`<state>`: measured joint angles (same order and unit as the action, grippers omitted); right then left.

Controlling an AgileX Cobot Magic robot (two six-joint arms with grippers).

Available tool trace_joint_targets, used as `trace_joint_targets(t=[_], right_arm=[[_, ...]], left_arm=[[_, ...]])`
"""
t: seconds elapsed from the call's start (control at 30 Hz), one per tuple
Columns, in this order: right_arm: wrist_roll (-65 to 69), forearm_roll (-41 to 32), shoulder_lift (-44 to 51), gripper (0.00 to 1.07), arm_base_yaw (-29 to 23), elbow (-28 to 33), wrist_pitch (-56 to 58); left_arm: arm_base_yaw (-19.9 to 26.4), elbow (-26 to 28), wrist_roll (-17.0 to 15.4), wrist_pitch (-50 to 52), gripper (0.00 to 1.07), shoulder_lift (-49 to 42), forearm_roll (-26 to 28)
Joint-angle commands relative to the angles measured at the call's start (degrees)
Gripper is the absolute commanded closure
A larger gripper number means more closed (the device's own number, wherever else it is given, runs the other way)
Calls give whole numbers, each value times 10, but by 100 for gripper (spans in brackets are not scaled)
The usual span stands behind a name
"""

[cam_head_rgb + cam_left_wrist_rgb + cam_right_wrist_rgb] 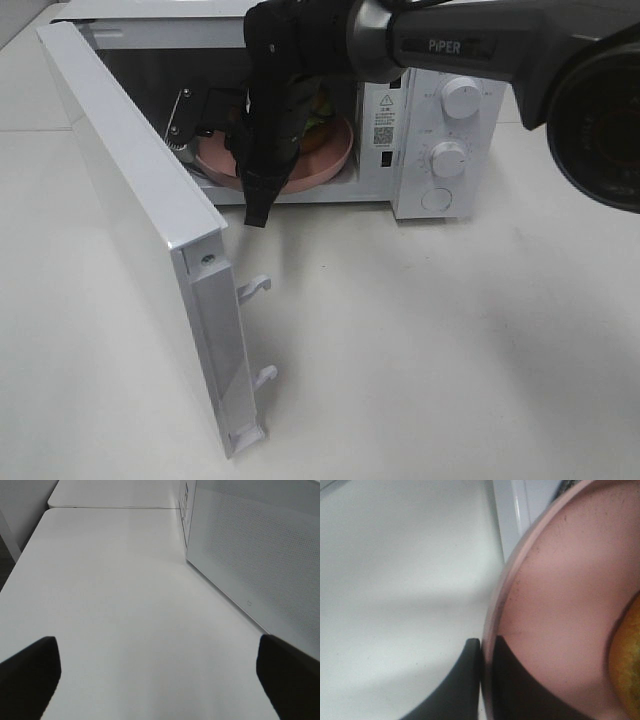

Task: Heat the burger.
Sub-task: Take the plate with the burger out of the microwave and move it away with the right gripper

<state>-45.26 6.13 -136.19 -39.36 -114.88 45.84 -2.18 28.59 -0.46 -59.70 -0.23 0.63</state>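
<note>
Pink plate rim is pinched in my right gripper jaws so the burger rides into the microwave untouched, left gripper jaws wide apart over the tabletop.

The right arm hides most of the burger.
</note>
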Motion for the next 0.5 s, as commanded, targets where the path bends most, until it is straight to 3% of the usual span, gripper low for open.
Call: trace_joint_targets(t=[0.03, 0.5], right_arm=[[-45, -3, 29, 107, -2, 37, 1], [-143, -12, 123, 107, -2, 194, -68]], left_arm=[[3, -1, 0, 3, 4, -13, -3], [3, -1, 0, 3, 4, -13, -3]])
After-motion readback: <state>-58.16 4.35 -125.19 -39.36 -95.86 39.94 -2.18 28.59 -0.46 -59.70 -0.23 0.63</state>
